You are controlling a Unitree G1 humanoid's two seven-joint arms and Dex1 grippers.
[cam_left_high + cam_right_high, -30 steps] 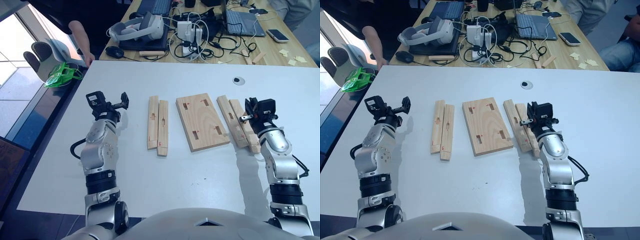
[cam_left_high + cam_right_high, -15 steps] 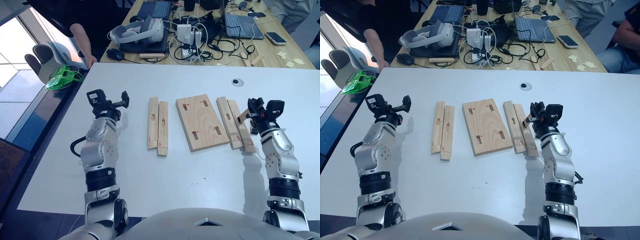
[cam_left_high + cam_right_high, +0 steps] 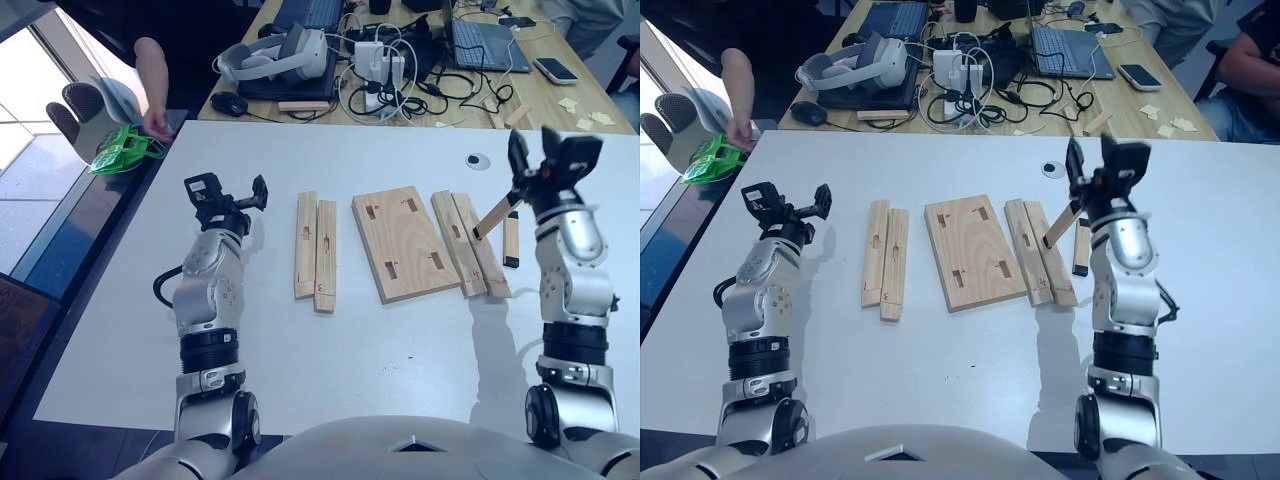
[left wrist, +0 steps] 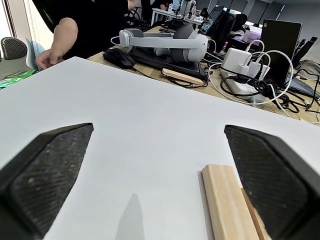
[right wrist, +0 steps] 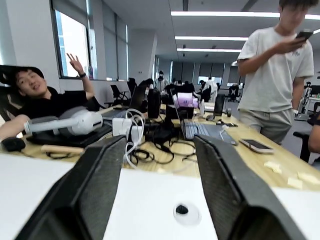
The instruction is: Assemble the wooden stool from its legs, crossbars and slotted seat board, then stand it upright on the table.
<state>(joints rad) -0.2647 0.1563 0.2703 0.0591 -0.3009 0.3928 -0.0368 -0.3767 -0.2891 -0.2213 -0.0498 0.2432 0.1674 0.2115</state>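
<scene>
The slotted seat board (image 3: pixel 403 243) lies flat mid-table. Two wooden legs (image 3: pixel 315 250) lie side by side to its left, and two more (image 3: pixel 468 245) lie to its right. My left gripper (image 3: pixel 235 192) hovers open left of the left pair, whose far end (image 4: pixel 227 200) shows past its pads. My right gripper (image 3: pixel 535 150) is raised above the table's right side, open, with nothing between its fingers (image 5: pixel 100 190). Below it a slim wooden crossbar (image 3: pixel 492 216) stands tilted, its lower end on the right legs. A short piece (image 3: pixel 512 240) lies beside them.
A round cable hole (image 3: pixel 477 160) sits in the table behind the right legs. A second desk (image 3: pixel 400 60) behind carries a headset, laptops and tangled cables. A green object (image 3: pixel 122 150) lies off the table's left edge.
My right gripper has risen from low over the right legs to well above them. The slim crossbar has tipped up on one end. My left gripper has edged slightly right.
</scene>
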